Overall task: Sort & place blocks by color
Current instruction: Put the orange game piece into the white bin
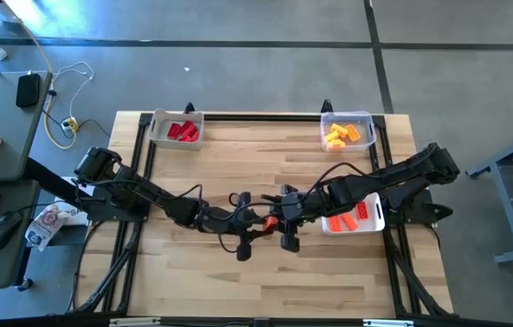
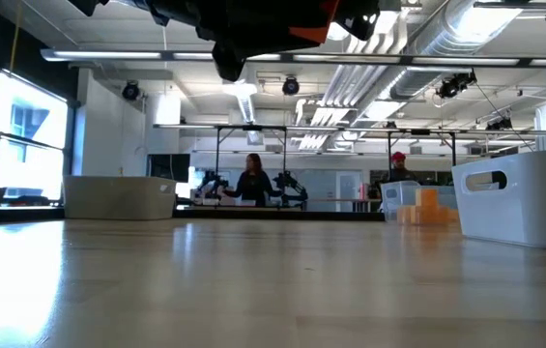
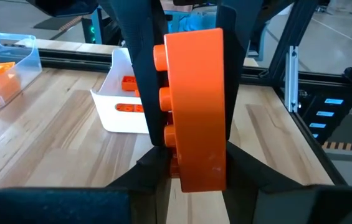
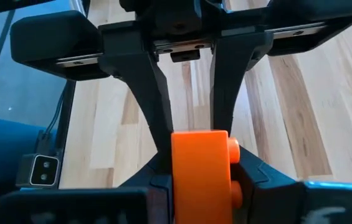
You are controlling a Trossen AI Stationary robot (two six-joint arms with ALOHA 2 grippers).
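Currently both grippers meet mid-counter (image 1: 192,291), raised. Orange block (image 3: 195,106) clenched between left gripper (image 1: 258,221) jaws; right gripper (image 1: 285,218) jaws also flank it, apparently grasping. Risk: mistimed release drops block onto counter, short of white bin (image 1: 376,218) holding orange blocks.

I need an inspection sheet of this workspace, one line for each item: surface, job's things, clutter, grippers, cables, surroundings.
Surface: wooden table, bare in front.
Job's things: orange block held above mid-table between both grippers; red blocks in the back-left bin; yellow-orange blocks in the back-right bin; orange-red blocks in the white bin on the right.
Clutter: nothing seen on the table.
Grippers: left gripper and right gripper both grip the orange block.
Cables: white cable on the floor, left.
Surroundings: desk with mouse; two people far behind.
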